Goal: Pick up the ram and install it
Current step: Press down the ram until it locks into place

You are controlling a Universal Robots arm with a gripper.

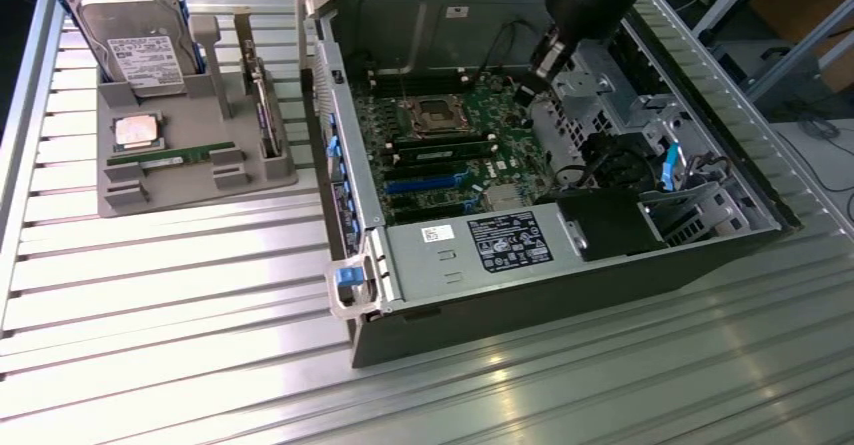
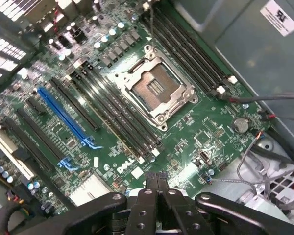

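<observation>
A ram stick [image 1: 171, 155], thin and green, lies in a slot of the grey holder tray [image 1: 127, 197] at the exterior view's left. What looks like a second ram stick [image 1: 442, 151] sits in a motherboard slot beside the empty processor socket [image 1: 435, 115]. My gripper [image 1: 531, 83] hangs inside the open computer case [image 1: 534, 295], above the motherboard and far from the tray. In the wrist view the gripper [image 2: 157, 177] is shut with nothing between its fingers. Below it lie the socket [image 2: 156, 88] and the long black memory slots [image 2: 115, 115].
The tray also holds a hard drive [image 1: 134, 50], a square silver processor [image 1: 138, 131] and an upright expansion card [image 1: 267, 105]. Loose cables [image 2: 264, 161] and a drive cage [image 1: 607, 100] crowd the case beside the gripper. The case walls rise around the motherboard.
</observation>
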